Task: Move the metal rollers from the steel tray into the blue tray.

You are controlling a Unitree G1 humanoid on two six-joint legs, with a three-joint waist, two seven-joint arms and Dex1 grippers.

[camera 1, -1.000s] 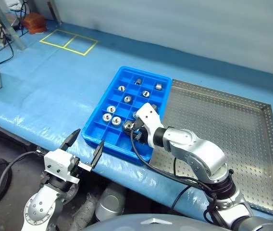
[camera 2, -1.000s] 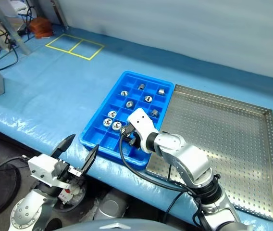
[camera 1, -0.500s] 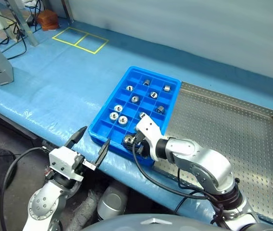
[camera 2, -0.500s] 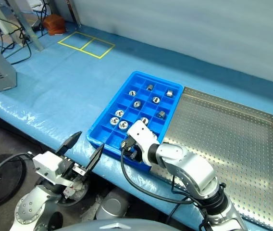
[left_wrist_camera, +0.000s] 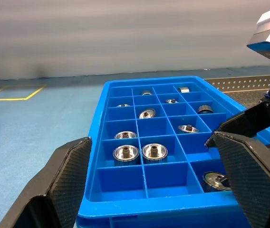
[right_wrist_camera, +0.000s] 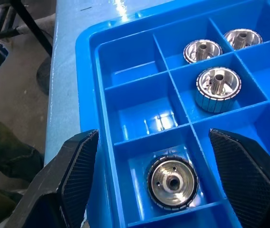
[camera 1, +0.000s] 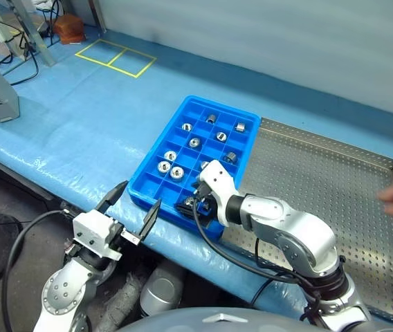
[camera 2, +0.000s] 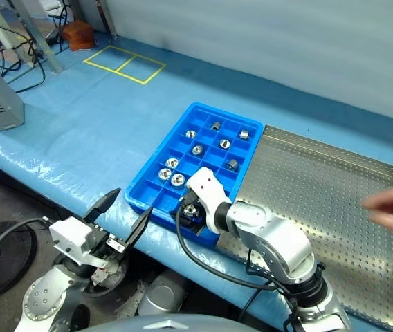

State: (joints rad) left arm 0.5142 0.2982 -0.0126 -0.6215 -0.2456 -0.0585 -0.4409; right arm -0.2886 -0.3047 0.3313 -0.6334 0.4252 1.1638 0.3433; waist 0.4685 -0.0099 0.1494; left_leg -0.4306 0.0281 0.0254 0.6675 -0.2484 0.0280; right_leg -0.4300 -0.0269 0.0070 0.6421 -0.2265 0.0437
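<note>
The right gripper (right_wrist_camera: 149, 175) stands wide over a roller (right_wrist_camera: 172, 182) resting in the blue tray (camera 1: 151, 181), centre frame; left gripper (camera 1: 133, 205) hangs wide. No roller shows on the steel tray (camera 1: 321, 180).

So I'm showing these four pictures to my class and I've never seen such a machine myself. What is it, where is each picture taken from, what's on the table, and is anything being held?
It is a two-armed robot. Two pictures come from cameras on its head, looking down over its arms; the other two come from cameras on its wrists, looking along each gripper's two black fingers.

On the blue-covered table stands a blue tray divided into small compartments, several holding shiny metal rollers. Beside it lies a steel tray with a dotted floor, no rollers visible on it.

The right gripper hangs over a near corner of the blue tray, open, with a roller lying loose in the compartment below it. The left gripper waits open off the table's edge. Neither holds anything.

A person's hand shows blurred over the steel tray.
</note>
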